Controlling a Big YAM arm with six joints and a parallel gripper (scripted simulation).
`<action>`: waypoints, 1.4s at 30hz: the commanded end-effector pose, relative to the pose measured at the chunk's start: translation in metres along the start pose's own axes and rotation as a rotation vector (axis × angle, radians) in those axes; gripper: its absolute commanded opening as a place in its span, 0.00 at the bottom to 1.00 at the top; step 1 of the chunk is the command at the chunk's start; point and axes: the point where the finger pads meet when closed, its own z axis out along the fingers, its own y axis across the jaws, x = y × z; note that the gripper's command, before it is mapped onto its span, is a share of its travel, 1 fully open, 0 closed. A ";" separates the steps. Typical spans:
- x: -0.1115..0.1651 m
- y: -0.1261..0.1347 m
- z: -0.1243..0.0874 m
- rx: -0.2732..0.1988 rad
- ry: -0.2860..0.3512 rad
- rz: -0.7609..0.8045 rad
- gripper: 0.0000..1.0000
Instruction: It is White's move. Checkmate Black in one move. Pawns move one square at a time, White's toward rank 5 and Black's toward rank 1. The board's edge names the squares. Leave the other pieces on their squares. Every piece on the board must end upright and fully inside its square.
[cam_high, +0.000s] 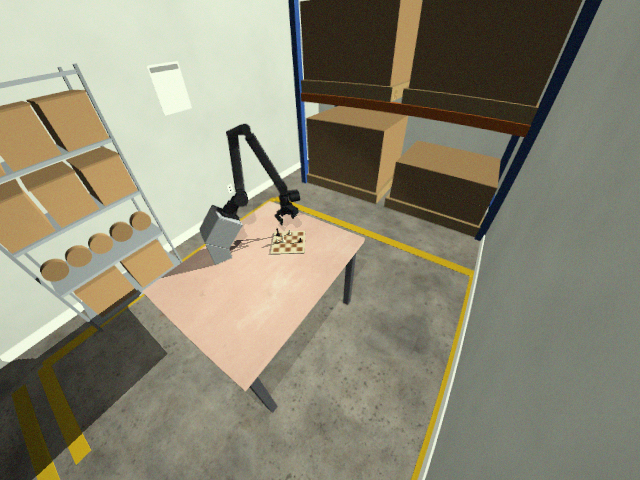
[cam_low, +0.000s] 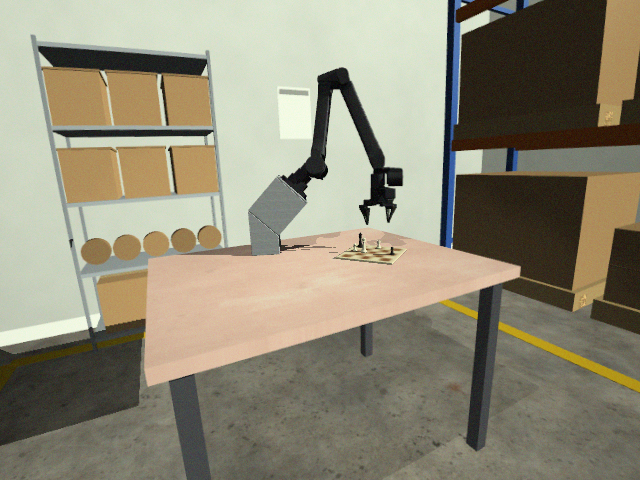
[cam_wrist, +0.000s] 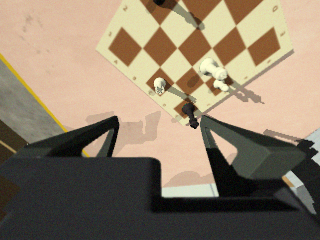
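A small chessboard (cam_wrist: 200, 50) lies on the pink table; it also shows in the exterior view (cam_low: 370, 254) and in the top view (cam_high: 287, 242). In the wrist view a small white piece (cam_wrist: 159, 85) stands upright on a square near the board's near edge. A larger white piece and another small one stand close together to its right. A black piece (cam_wrist: 189, 113) stands at the near corner, and another black piece (cam_wrist: 159, 2) is at the top edge. My gripper (cam_wrist: 159, 119) (cam_low: 377, 210) is open and empty, raised well above the board's near edge.
The arm's grey base (cam_low: 272, 215) stands on the table to the left of the board. A metal shelf with boxes (cam_low: 131, 170) is at the left and a blue rack with large boxes (cam_low: 542, 155) at the right.
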 end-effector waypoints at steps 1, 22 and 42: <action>-0.007 0.004 -0.006 -0.008 -0.013 -0.005 1.00; -0.011 0.018 -0.094 -0.035 -0.031 -0.017 1.00; -0.009 0.009 -0.091 -0.016 -0.020 -0.010 1.00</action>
